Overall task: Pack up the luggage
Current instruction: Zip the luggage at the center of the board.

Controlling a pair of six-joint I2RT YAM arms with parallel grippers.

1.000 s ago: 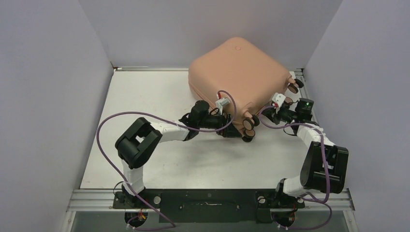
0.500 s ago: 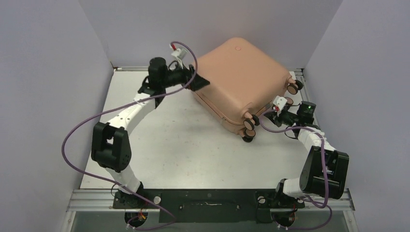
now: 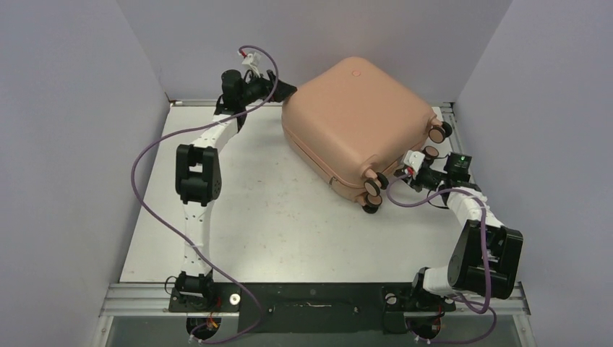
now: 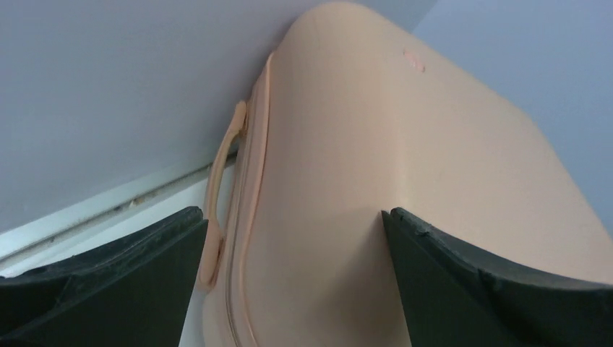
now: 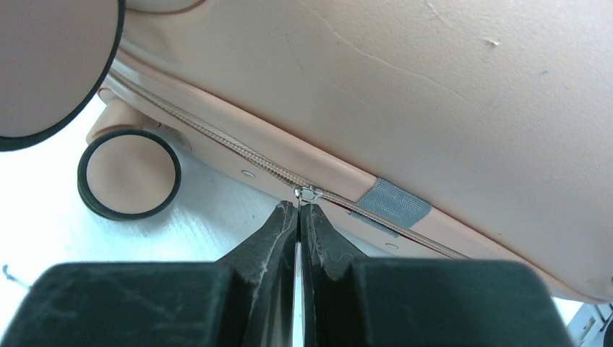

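The luggage [image 3: 358, 116], a peach-pink hard-shell case, lies closed and flat at the back right of the table, its wheels [image 3: 372, 189] toward me. My left gripper [image 3: 288, 92] is open at its far left corner; in the left wrist view the shell [image 4: 376, 181] fills the gap between the spread fingers [image 4: 293, 215], with the side handle [image 4: 220, 173] beside the left one. My right gripper [image 3: 400, 173] is at the wheel end. Seen from the right wrist, its jaws [image 5: 298, 206] are shut on the small metal zipper pull [image 5: 307, 193] on the zip line.
The white table [image 3: 253, 217] is boxed in by grey walls on three sides, with a metal rail [image 3: 209, 103] along the back. A black-tyred wheel [image 5: 129, 173] stands left of the right fingers. Grey tape [image 5: 390, 204] crosses the zip.
My left arm has swung from the luggage's front edge near the wheels up to its far left corner, and its jaws have spread wider. The right gripper has stayed shut at the zip.
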